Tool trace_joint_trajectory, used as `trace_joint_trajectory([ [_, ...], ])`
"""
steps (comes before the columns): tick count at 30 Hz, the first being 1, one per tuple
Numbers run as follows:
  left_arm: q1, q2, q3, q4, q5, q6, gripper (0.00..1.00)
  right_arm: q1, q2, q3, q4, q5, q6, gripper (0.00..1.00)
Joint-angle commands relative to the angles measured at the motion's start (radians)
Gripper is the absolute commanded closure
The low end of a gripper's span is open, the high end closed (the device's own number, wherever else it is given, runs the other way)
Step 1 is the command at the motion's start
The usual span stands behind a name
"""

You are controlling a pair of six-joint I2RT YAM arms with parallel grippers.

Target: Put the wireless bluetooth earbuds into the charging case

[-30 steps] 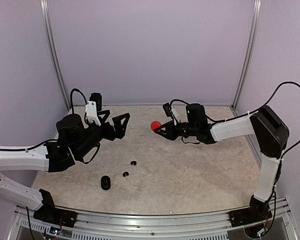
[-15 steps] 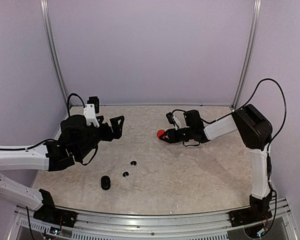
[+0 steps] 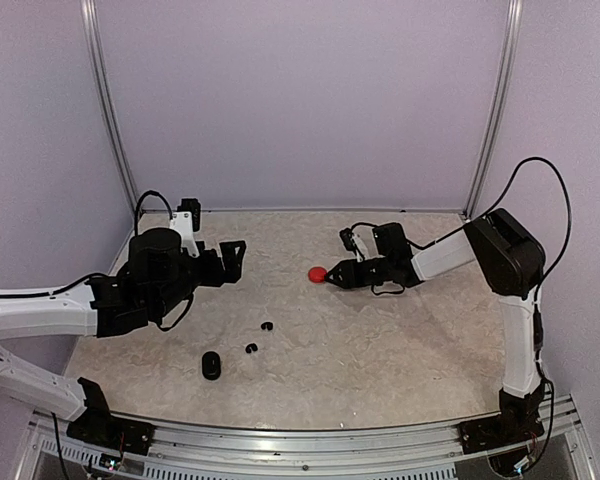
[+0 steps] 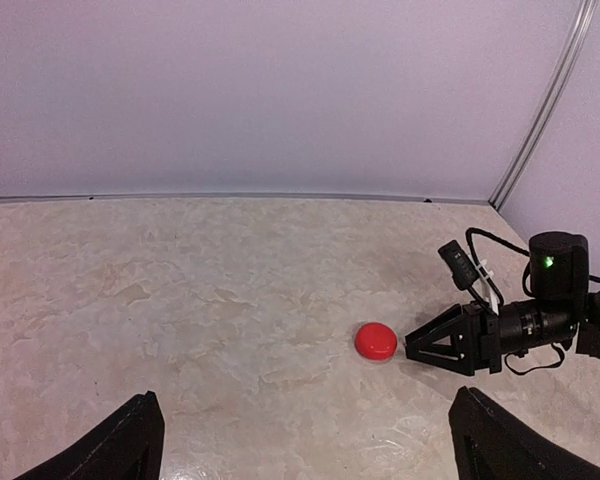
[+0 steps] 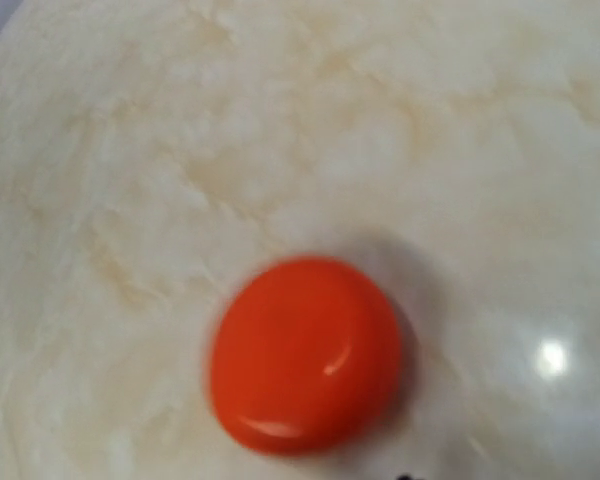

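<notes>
In the right wrist view the red case [image 5: 305, 352] is blurred and its seam is unreadable. The right hand [image 3: 332, 274] lies outside that frame, apart from a dark speck at the bottom edge below the case. From above, this hand, just right of the red case, is too small to show how its jaws stand. The left hand [image 3: 232, 262] is well left of the case, and its fingers [image 4: 130, 445] are cut off by the bottom edge of its own view. Left of the red case and nearer the arm bases, the black earbuds [image 3: 267, 326] and the black case [image 3: 211, 365] on the desk [image 3: 380, 340] are too small to tell how they lie, or whether the lid is closed.

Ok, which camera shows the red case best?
Right wrist: the red case sits large and close, though slightly blurred. Top external and left wrist show it only as a small red dot by the right end effector.
</notes>
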State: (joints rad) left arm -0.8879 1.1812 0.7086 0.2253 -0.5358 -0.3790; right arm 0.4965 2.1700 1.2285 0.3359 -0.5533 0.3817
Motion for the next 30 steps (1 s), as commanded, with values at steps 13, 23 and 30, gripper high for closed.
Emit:
trace_joint_trajectory([
  [13,-0.068,-0.131,-0.1,-0.587,0.147,-0.457,0.14,-0.016,-0.308,-0.176,0.031,0.089,-0.199,0.4],
  [23,-0.133,-0.164,-0.214,-0.666,0.125,-0.704,0.24,-0.093,-0.455,-0.272,0.16,0.188,-0.201,0.04],
  [30,-0.181,-0.067,-0.221,-0.6,0.112,-0.698,0.25,-0.168,-0.526,-0.332,0.231,0.241,-0.146,0.01],
])
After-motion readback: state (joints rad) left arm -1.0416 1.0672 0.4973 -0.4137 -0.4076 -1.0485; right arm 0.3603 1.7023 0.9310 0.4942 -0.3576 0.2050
